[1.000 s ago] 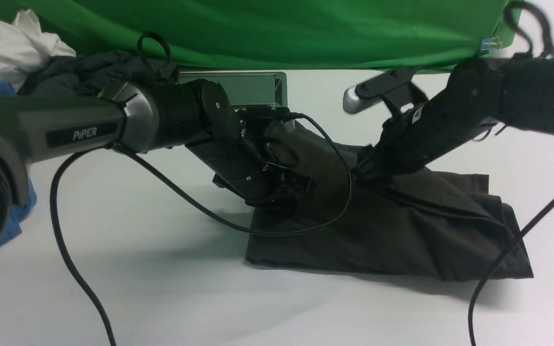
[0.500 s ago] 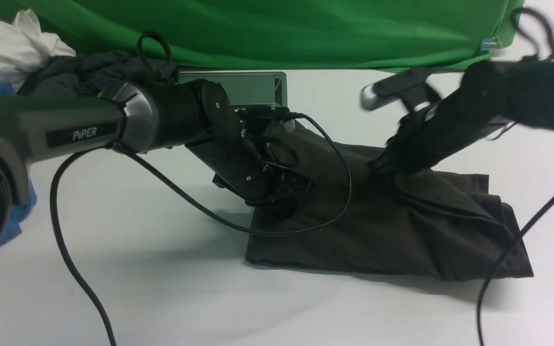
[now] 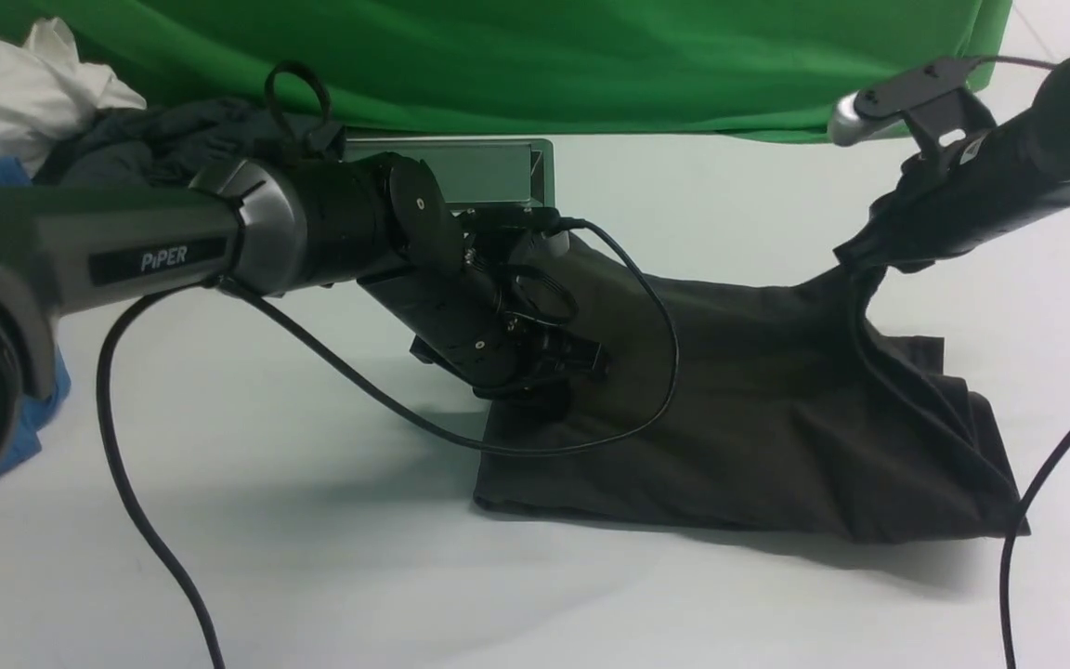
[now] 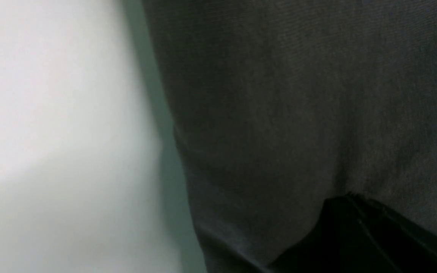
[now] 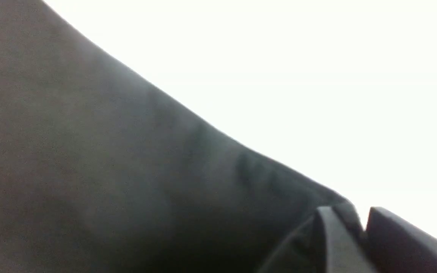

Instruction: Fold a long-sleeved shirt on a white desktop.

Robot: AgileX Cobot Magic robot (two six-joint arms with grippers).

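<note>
The long-sleeved shirt [image 3: 758, 437] lies partly folded on the white surface [image 3: 312, 557], right of centre, its near edge flat.

1. Front view only: the left pincer [image 3: 549, 390] is pressed down onto the shirt's left edge. The right pincer [image 3: 855, 258] holds a peak of cloth raised above the surface, and the fabric slopes from it to the flat part. A cable [image 3: 656, 307] from the left arm drapes over the shirt.
2. Left wrist view only: the shirt's [image 4: 279, 94] edge runs beside bare surface [image 4: 51, 113]. The left pincer [image 4: 355, 235] is a dark shape against the cloth, jaws closed (whether cloth is pinched cannot be told).
3. Right wrist view only: the right pincer [image 5: 359, 227] has its fingers [image 5: 326, 239] clamped narrow on a fold of the shirt [image 5: 89, 170].

Open room: white surface extends in front of the near edge and to its left. Behind stand the cable hatch [image 3: 479, 172], a pile of garments [image 3: 154, 135] and the green backdrop [image 3: 544, 56]
</note>
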